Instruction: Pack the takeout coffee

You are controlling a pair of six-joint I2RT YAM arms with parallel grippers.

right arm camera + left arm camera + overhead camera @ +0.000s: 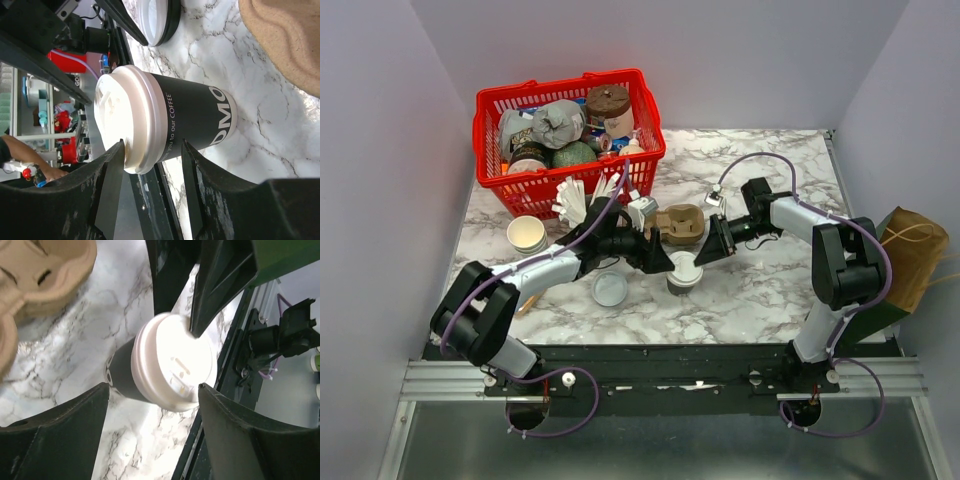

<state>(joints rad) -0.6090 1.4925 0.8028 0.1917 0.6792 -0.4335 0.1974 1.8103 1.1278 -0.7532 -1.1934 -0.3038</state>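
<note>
1. The takeout coffee (684,272) stands upright on the marble table (760,290), near the front edge and about midway between the two arms. It is a dark cup with white lettering and a round white lid pressed on top.
2. The right gripper (152,145) reaches in from the right, and its fingers stand a moderate gap apart. They straddle the cup's top: one fingertip (192,330) rests on the lid and the other lies alongside the cup wall. It has no clamped hold on the cup.
3. The left gripper (154,390) comes in from the left with its fingers spread wide and holds nothing. The cup sits in the gap just past the fingertips. One finger (240,435) is very close to the lid's edge, but I cannot tell whether it touches.
4. A brown cardboard cup carrier (680,222) lies just behind the cup, farther from the arms.
5. A small black tub with a whitish lid (610,290) stands on the marble to the cup's left, near the left arm.
6. A stack of lidless paper cups (527,235) stands farther left, in front of a red basket (485,150) full of packaged goods at the back left.
7. A brown paper bag (910,250) stands off the table's right edge.
</note>
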